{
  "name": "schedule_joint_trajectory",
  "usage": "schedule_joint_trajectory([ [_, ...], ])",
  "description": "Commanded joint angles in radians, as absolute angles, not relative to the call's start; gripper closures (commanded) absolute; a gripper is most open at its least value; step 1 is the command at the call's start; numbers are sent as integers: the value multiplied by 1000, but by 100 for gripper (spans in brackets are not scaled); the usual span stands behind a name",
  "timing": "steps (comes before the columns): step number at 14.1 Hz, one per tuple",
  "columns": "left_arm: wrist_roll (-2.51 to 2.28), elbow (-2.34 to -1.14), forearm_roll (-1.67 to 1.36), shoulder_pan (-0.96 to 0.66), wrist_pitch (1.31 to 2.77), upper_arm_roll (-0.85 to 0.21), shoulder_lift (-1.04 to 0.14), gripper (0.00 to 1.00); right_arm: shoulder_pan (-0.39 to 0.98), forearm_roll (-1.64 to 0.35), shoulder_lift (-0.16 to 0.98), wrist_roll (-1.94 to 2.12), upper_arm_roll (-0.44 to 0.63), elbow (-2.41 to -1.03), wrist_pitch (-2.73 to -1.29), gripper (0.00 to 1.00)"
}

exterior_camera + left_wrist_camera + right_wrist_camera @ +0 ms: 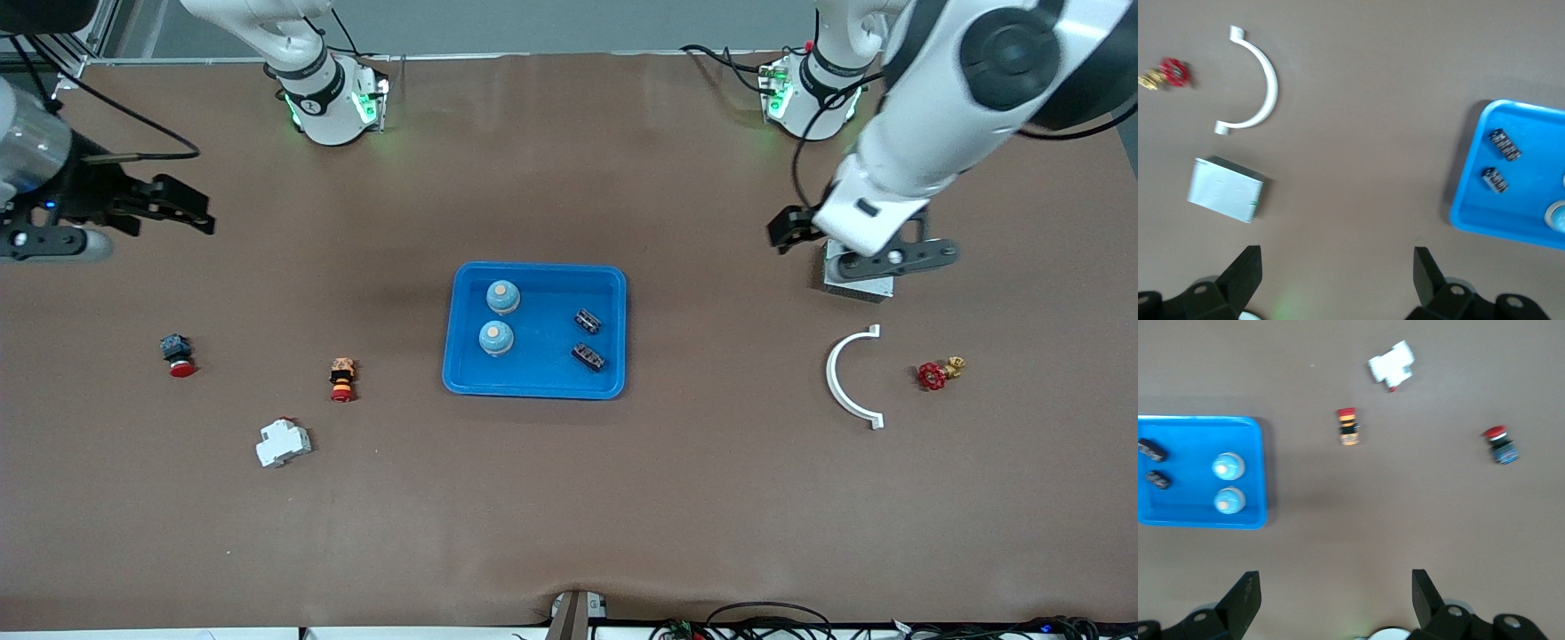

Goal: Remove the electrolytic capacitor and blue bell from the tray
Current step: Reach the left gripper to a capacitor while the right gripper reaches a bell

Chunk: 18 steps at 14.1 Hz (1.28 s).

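1. The shallow bright-blue rectangular plastic tray sits mid-table. In it stand 2 pale-blue domed bells toward the right arm's end, and lie 2 small dark ribbed capacitors toward the left arm's end, all apart, so each looks easy to pick singly.
2. My left gripper hangs released, holding nothing, over the small grey metal box; my right gripper waits released over bare table at its own end.
3. Outside the tray: a white curved plastic clip, a red-handled brass valve, 2 red-capped push buttons, and a white breaker block.
4. Nothing stands between either gripper and the tray.
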State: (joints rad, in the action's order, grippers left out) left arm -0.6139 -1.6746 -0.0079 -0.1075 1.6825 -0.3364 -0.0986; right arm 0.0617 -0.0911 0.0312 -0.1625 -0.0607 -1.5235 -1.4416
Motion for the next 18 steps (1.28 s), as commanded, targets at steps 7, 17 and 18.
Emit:
schedule_joint_trajectory([
  [7, -1136, -1727, -8, -185, 1998, -460, -339, 0, 336, -104, 175, -573, -52, -1516, -1443, 0],
  [17, -1549, -1721, 112, -337, 2413, -450, -635, 9, 468, -133, 348, -647, -55, -1603, -1757, 0],
  [18, -1572, -1718, 139, -339, 2431, -449, -653, 14, 482, -133, 350, -647, -55, -1629, -1799, 0],
])
